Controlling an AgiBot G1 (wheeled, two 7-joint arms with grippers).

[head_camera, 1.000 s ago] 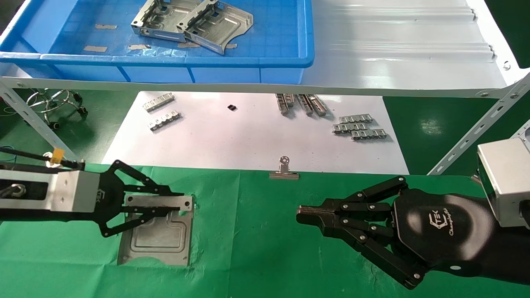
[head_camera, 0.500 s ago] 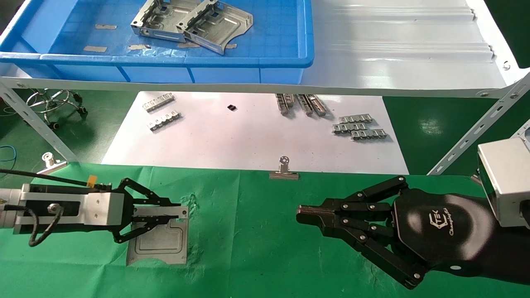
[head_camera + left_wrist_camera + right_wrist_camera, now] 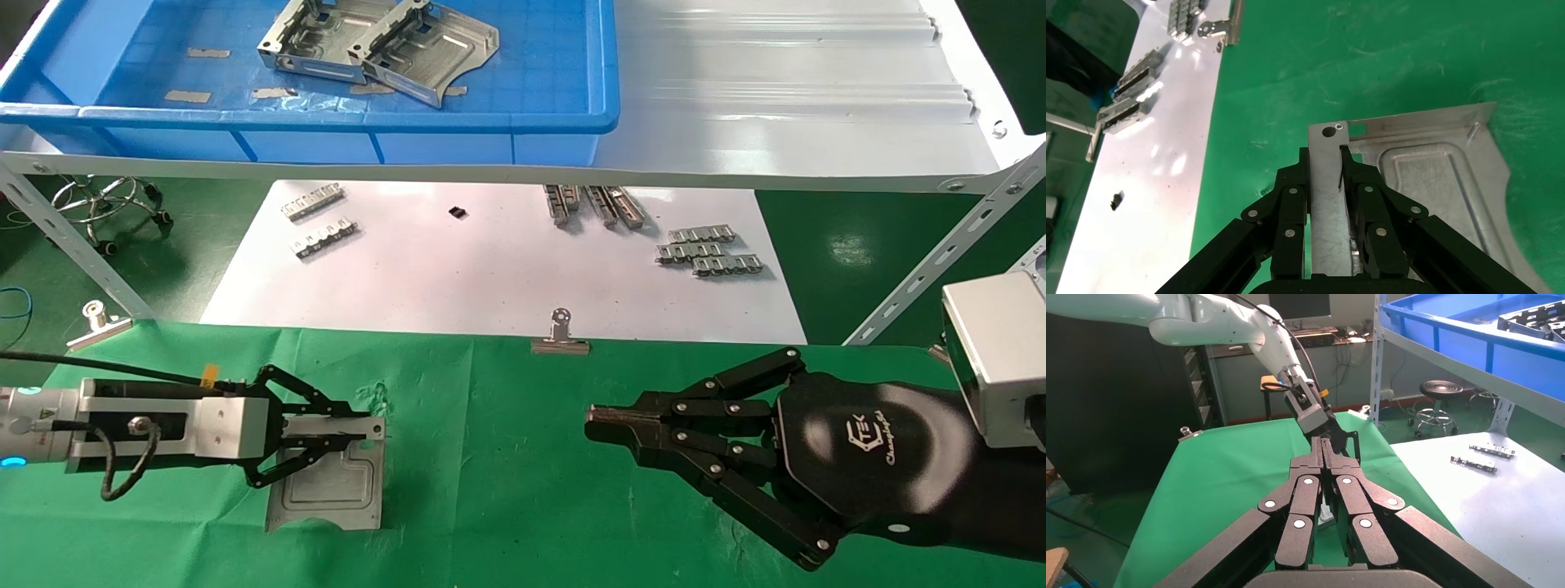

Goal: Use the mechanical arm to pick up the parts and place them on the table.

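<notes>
One silver part [image 3: 327, 482] lies flat low at the green table [image 3: 507, 498], left of centre. My left gripper [image 3: 359, 433] is shut on the part's upturned far edge. In the left wrist view the black fingers [image 3: 1294, 196] clamp that edge strip of the part [image 3: 1431, 177], with the gripper [image 3: 1326, 156] close over the cloth. I cannot tell whether the part touches the cloth. Two more parts [image 3: 315, 33] [image 3: 433, 53] lie overlapping in the blue bin [image 3: 327, 122]. My right gripper [image 3: 601, 425] [image 3: 1321, 444] hovers shut and empty over the table's right half.
The blue bin sits on a white ribbed shelf [image 3: 784, 90] with slanted struts [image 3: 940, 253] at both sides. Beyond the cloth, a white sheet [image 3: 490, 269] carries several small notched strips [image 3: 707, 253]. Binder clips [image 3: 560, 335] [image 3: 98, 320] grip the cloth's far edge.
My left gripper has come down and a little to the right with the part, which now sits lower and nearer the cloth. The right arm has not moved.
</notes>
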